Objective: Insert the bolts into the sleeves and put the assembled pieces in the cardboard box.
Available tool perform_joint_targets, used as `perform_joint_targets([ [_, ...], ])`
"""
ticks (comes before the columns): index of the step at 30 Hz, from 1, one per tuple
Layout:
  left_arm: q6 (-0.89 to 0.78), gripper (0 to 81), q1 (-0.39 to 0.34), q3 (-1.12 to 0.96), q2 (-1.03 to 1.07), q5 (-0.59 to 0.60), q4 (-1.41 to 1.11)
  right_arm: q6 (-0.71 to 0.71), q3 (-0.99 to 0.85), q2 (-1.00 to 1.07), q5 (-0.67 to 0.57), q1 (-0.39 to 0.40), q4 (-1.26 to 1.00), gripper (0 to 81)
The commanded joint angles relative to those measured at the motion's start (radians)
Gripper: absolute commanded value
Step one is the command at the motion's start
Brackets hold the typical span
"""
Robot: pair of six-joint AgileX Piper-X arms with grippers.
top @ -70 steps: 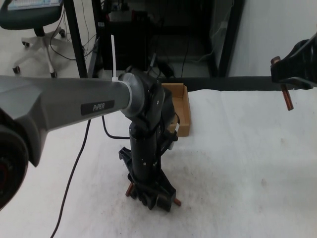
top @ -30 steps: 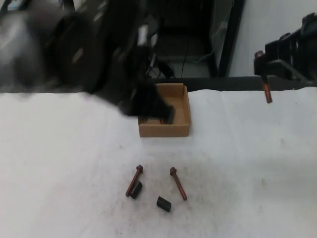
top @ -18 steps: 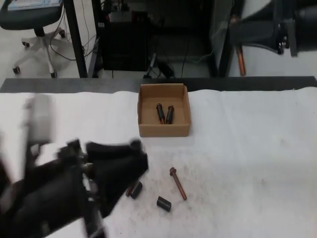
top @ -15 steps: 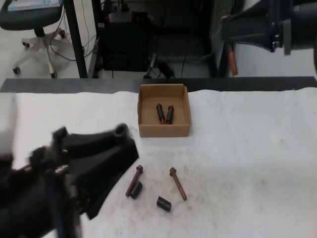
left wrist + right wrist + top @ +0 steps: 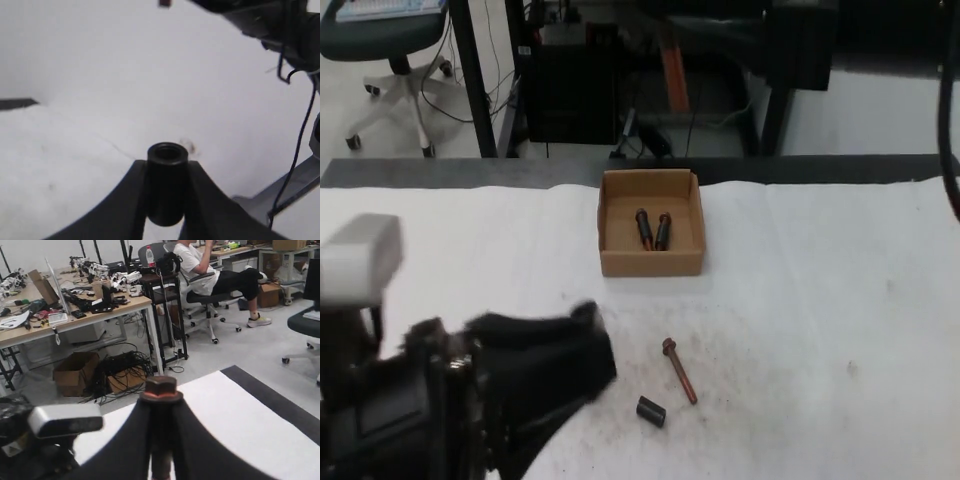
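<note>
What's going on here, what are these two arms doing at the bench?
Two robot arms are fitting bolts into sleeves. The left pincer is clamped on a black sleeve, and the right pincer holds a copper-coloured bolt up in the air. Two assembled pieces already lie in the cardboard box. A spare bolt and a spare sleeve lie loose on the white bench, apart from each other.
</note>
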Motion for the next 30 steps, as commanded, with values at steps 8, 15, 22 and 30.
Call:
perform_joint_targets([
  [8,0.122,0.0,-0.001,-0.133,0.083,0.073,0.104,0.011,0.106,-0.004,0.132,0.116,-0.123,0.8],
  [15,0.142,0.0,-0.001,-0.150,0.084,0.083,0.104,0.062,0.228,-0.004,0.154,0.113,-0.311,0.8],
  [22,0.302,0.0,-0.001,-0.150,0.084,0.065,0.104,0.062,0.253,-0.004,0.154,0.113,-0.354,0.8],
  [30,0.397,0.0,-0.001,-0.150,0.084,-0.101,0.104,0.087,0.253,-0.004,0.154,0.113,-0.507,0.8],
])
